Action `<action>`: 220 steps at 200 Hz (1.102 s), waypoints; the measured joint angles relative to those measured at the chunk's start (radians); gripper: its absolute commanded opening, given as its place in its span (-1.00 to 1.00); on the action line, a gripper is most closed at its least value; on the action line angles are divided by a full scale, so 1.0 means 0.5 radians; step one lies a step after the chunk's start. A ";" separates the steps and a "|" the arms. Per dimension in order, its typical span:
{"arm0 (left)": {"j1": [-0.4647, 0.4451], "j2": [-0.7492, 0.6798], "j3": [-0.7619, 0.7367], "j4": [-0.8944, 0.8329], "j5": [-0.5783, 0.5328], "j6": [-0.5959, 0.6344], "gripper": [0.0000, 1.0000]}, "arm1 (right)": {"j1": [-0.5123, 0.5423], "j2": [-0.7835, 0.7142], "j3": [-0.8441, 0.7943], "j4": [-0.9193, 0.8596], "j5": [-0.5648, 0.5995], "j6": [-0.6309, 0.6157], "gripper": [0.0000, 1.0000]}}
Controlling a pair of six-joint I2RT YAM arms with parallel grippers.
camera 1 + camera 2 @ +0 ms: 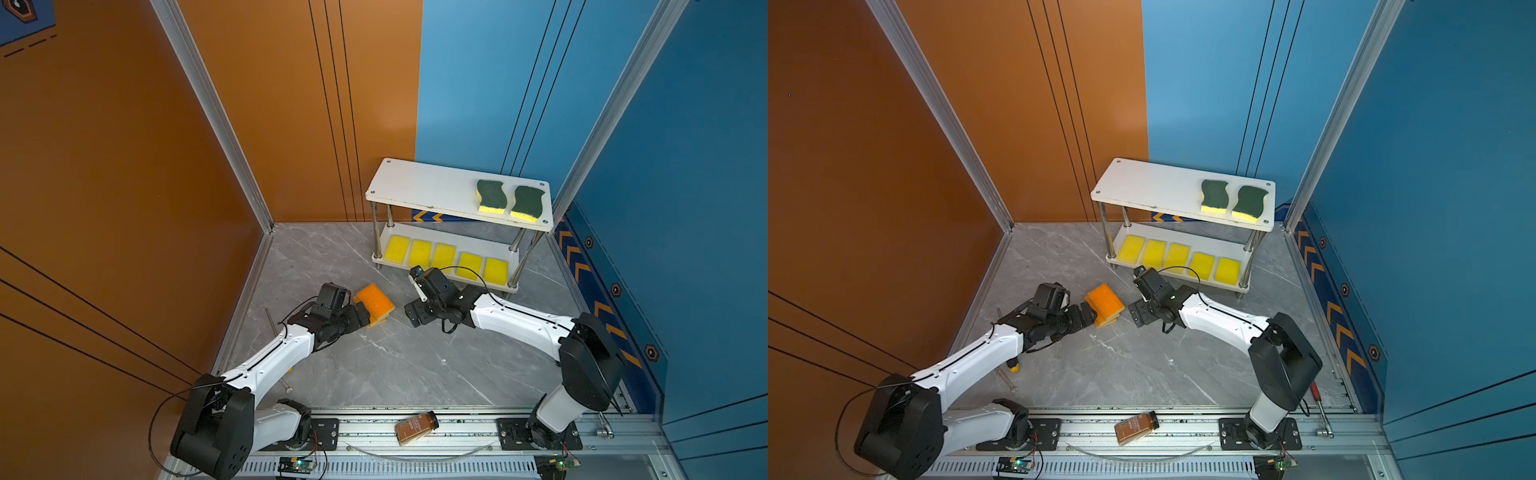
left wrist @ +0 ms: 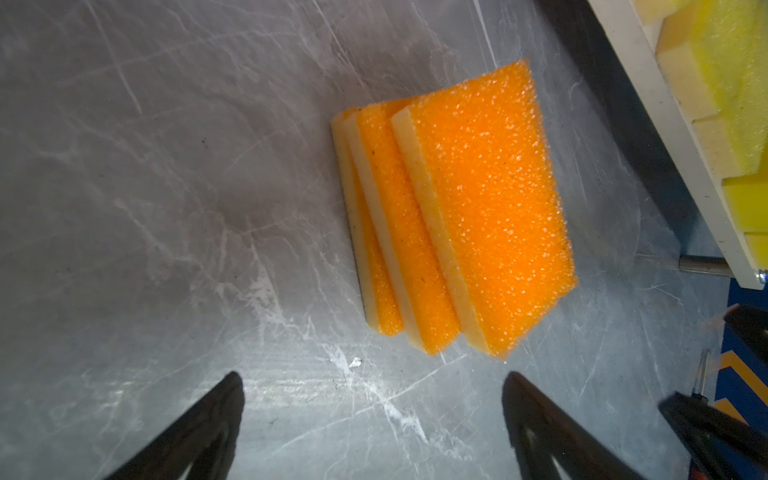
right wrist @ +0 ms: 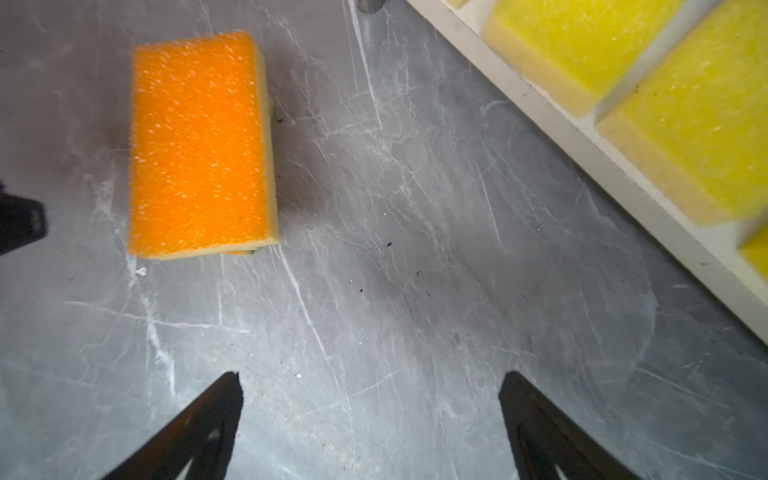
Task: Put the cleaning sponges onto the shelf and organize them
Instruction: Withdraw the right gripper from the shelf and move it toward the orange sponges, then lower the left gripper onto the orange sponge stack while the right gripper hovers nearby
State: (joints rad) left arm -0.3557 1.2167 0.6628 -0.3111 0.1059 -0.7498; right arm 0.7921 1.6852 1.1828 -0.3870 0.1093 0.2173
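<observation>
**A:** Both top views: three orange-topped sponges (image 1: 374,305) lie in a slipped stack on the bench (image 1: 395,365), right at the tips of the left gripper (image 1: 363,314). Its jaws are spread and hold nothing. The right gripper (image 1: 411,316) is also spread and empty, with the stack between the two grippers.

**B:** Shelf?

**A:** The shelf (image 1: 424,187) is beyond both grippers. Five yellow sponges (image 1: 444,255) sit in a row on the lower tier, nearest the right gripper. Two green-topped sponges (image 1: 490,193) are on the top tier, with free board beside them.

**B:** Left wrist?

**A:** The stack is just ahead of the left gripper (image 2: 372,378), fanned like stairs, long edges running away from it. It's off-centre: the top sponge overhangs one finger's line.

**B:** Right wrist?

**A:** The stack is ahead of the right gripper (image 3: 370,376) and off to one side, outside the jaw line.

**B:** So?

**A:** My read is that the left arm picks.
- Shift sideways to centre on the top sponge only.
- Straddle its short width and close softly, since foam squashes.
- Lift straight up so the lower two don't drag.
- Place it orange side up on the free part of the top tier.
</observation>
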 measured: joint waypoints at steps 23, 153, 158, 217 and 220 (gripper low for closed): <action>-0.001 0.000 0.000 -0.008 -0.002 0.002 0.96 | 0.000 0.109 0.072 0.010 0.054 0.013 0.91; 0.000 0.078 0.034 -0.046 -0.002 0.054 0.95 | -0.027 0.508 0.420 -0.011 0.164 0.037 0.89; 0.000 0.079 0.034 -0.046 -0.002 0.055 0.96 | -0.021 0.522 0.436 -0.014 0.165 0.037 0.89; 0.000 0.079 0.034 -0.046 -0.002 0.069 0.96 | 0.088 0.576 0.531 -0.050 0.153 0.015 0.88; 0.000 0.079 0.034 -0.046 -0.002 0.069 0.96 | 0.093 0.576 0.534 -0.050 0.150 0.012 0.88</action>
State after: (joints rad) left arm -0.3557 1.2560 0.6796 -0.3340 0.1047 -0.7151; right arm 0.8387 1.9732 1.4498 -0.4122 0.1841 0.2234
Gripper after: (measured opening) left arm 0.978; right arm 0.943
